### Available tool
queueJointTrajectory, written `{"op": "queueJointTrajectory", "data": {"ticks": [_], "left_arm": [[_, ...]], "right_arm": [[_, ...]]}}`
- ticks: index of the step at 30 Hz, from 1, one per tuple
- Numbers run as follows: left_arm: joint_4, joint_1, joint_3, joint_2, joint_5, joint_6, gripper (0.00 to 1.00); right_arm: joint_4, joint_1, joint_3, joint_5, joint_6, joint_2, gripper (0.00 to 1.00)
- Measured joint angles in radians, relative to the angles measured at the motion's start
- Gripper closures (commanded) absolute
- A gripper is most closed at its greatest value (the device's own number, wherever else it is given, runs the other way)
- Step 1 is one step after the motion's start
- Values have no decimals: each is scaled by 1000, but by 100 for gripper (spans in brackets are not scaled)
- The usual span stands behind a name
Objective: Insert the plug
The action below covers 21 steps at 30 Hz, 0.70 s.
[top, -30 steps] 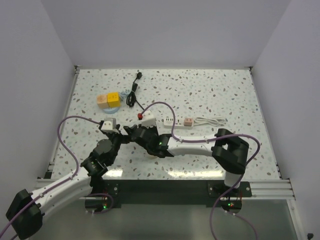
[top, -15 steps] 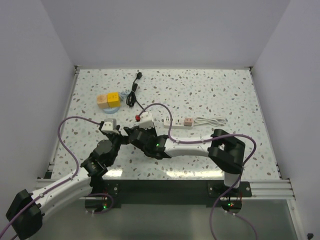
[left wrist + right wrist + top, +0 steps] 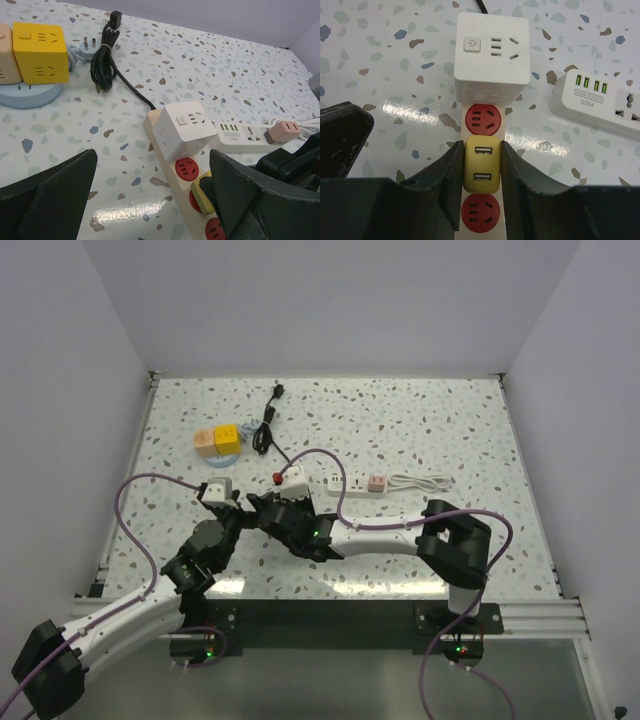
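A yellow USB plug [image 3: 480, 166] sits on the middle socket of a cream power strip [image 3: 461, 131], between two red sockets. My right gripper [image 3: 480, 156] is shut on the plug's sides. A white cube adapter [image 3: 492, 50] occupies the strip's far end. In the left wrist view the plug [image 3: 204, 196] stands on the strip [image 3: 167, 165] beside the cube adapter [image 3: 182, 127]. My left gripper [image 3: 150, 200] is open and hovers above the table just left of the strip, holding nothing. From above, both grippers meet near the cube adapter [image 3: 295, 478], and the plug is hidden.
A white power strip [image 3: 340, 483] with green USB ports lies right of the cube, with a pink plug [image 3: 377, 483] and white cord [image 3: 420, 481]. Yellow and orange cube sockets [image 3: 218, 440] sit back left on a blue disc. A bundled black cable [image 3: 265, 430] lies behind.
The right arm has eased slightly to the left while still gripping the plug. The left arm and open gripper have stayed put.
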Motion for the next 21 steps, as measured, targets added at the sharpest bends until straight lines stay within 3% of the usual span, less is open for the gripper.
{"op": "queueJointTrajectory", "data": {"ticks": [21], "left_arm": [[-6,0,0,2,-1,0,0]], "right_arm": [[89,14,-72,18,26,0,100]]}}
